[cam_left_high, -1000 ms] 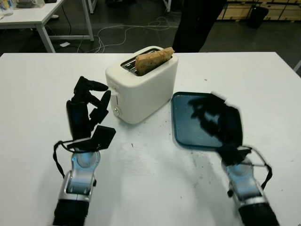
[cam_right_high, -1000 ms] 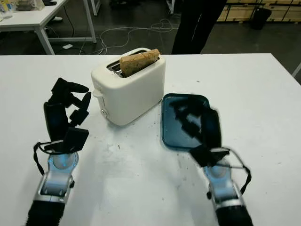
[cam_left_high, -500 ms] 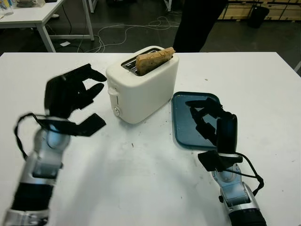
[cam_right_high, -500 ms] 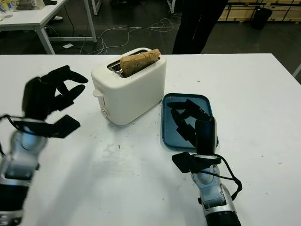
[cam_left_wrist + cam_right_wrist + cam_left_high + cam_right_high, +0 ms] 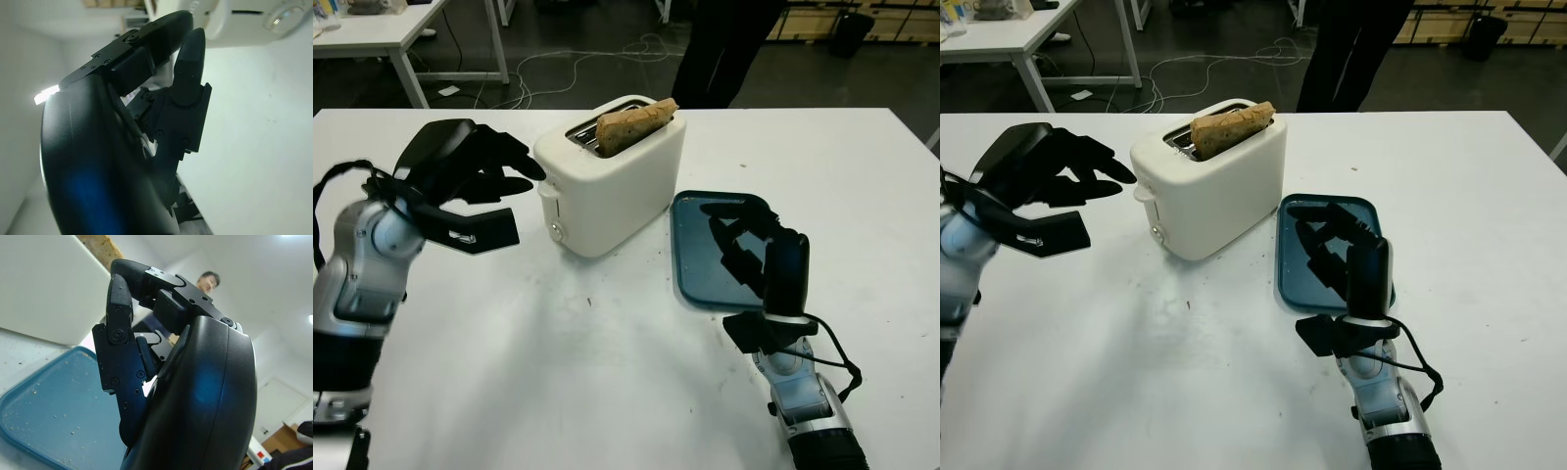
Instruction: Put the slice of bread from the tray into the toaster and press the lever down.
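One step outstanding: bread (image 5: 635,123) stands in the toaster (image 5: 607,179); left hand (image 5: 470,176), empty and unclenched beside it, should press its lever (image 5: 547,191) straight down; right hand (image 5: 759,257), empty, hovers over the tray (image 5: 690,245).

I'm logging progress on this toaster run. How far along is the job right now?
Done: the slice of bread stands in the toaster slot, and the tray holds only crumbs. In hand: the left robot hand, open, is raised beside the toaster's lever end. The right robot hand, closed, is over the tray. Left: pressing the lever down.
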Robot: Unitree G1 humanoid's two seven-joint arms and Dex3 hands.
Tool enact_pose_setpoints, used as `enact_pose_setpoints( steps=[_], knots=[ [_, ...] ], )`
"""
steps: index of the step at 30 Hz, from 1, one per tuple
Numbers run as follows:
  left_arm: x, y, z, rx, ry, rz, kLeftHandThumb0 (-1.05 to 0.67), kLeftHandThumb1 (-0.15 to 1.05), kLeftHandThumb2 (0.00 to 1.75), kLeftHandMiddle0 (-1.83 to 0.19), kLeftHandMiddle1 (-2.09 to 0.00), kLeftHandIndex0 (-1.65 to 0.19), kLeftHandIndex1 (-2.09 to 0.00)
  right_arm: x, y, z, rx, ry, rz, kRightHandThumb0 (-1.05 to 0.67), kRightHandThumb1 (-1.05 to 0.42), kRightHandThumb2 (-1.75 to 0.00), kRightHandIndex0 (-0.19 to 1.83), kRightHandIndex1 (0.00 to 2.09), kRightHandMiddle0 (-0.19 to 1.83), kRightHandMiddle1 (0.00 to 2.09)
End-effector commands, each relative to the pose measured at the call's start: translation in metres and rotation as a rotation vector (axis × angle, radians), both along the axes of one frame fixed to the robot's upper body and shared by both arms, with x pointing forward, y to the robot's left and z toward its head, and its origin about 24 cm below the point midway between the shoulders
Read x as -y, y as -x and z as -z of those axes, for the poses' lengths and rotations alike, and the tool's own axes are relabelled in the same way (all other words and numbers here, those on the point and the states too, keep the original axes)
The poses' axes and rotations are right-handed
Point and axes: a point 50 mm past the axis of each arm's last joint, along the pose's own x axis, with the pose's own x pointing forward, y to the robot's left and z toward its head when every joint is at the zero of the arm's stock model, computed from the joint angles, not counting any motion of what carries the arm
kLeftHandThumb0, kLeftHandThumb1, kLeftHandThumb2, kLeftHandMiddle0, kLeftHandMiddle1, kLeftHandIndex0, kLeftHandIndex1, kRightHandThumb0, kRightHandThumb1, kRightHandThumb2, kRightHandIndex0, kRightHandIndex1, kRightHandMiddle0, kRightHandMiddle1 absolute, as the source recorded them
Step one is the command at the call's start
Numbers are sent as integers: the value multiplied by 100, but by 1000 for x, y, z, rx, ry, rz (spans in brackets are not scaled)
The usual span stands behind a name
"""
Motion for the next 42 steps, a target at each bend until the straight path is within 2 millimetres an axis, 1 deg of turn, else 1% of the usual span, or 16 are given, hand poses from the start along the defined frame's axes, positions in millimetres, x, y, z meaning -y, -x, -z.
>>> enact_pose_setpoints(
  steps=[1, 4, 9, 10, 12, 14, 17, 19, 22, 28, 29, 31, 32, 35, 38, 42],
  knots=[
    [1, -4, -10, -28, -27, 21, -17, 92, 8, -102, -156, -103, 0, 0, -1, -6, 35, -1, 4, -35, -92, -28, 92, 131, 99, 60],
    [3, -8, -15, -52, -48, 48, -15, 92, 8, -99, -155, -100, 0, 0, -1, -5, 35, -7, 1, -35, -92, -27, 92, 129, 99, 60],
    [6, -13, -16, -68, -68, 58, -15, 91, 14, -98, -120, -98, 0, 1, 0, -6, 41, 0, 7, -35, -92, -26, 94, 124, 99, 59],
    [6, -14, -15, -70, -69, 56, -15, 91, 15, -100, -117, -98, 0, 2, 0, -6, 40, -1, 8, -35, -92, -26, 94, 122, 99, 58],
    [5, -15, -13, -77, -78, 50, -15, 91, 18, -99, -132, -95, 0, 3, 0, -6, 39, -5, 9, -35, -92, -26, 95, 117, 99, 57],
    [5, -16, -12, -84, -90, 49, -15, 91, 20, -96, -137, -92, 0, 3, 1, -5, 39, -8, 10, -36, -92, -26, 95, 115, 99, 57],
    [6, -16, -10, -90, -103, 47, -16, 89, 26, -96, -122, -91, 0, 4, 1, -5, 40, -16, 7, -37, -92, -26, 96, 115, 99, 57],
    [6, -16, -9, -98, -110, 46, -17, 89, 30, -93, -104, -91, 0, 4, 0, -5, 42, -16, 7, -37, -92, -27, 96, 116, 99, 56],
    [6, -15, -7, -109, -126, 42, -18, 89, 32, -91, -96, -91, -1, 4, 1, -5, 48, -24, 1, -36, -92, -26, 94, 122, 99, 57],
    [5, -14, -4, -127, -118, 37, -17, 90, 31, -88, -99, -93, -1, 4, 1, -5, 50, -23, 4, -35, -92, -25, 92, 131, 99, 59],
    [5, -14, -4, -131, -116, 37, -17, 90, 30, -87, -108, -93, -1, 4, 1, -5, 49, -22, 5, -35, -92, -25, 91, 131, 99, 59],
    [4, -13, -2, -137, -112, 38, -16, 90, 29, -83, -110, -96, -3, 4, 1, -5, 48, -22, 5, -35, -92, -26, 91, 132, 99, 59],
    [4, -13, -1, -141, -116, 41, -16, 90, 29, -84, -107, -97, -2, 4, 1, -5, 47, -22, 5, -35, -92, -26, 91, 133, 99, 60],
    [4, -14, 3, -148, -136, 61, -16, 90, 29, -70, -81, -100, -3, 4, 2, -4, 45, -26, 3, -35, -92, -25, 91, 133, 99, 60],
    [4, -14, 6, -158, -142, 69, -17, 89, 33, -72, -65, -101, -3, 4, 2, -4, 46, -30, 3, -35, -92, -25, 91, 134, 99, 60],
    [3, -16, 10, -178, -161, 47, -19, 88, 36, -73, -59, -98, -1, 4, 2, -4, 53, -29, 0, -34, -92, -24, 90, 135, 99, 61]
  ],
)
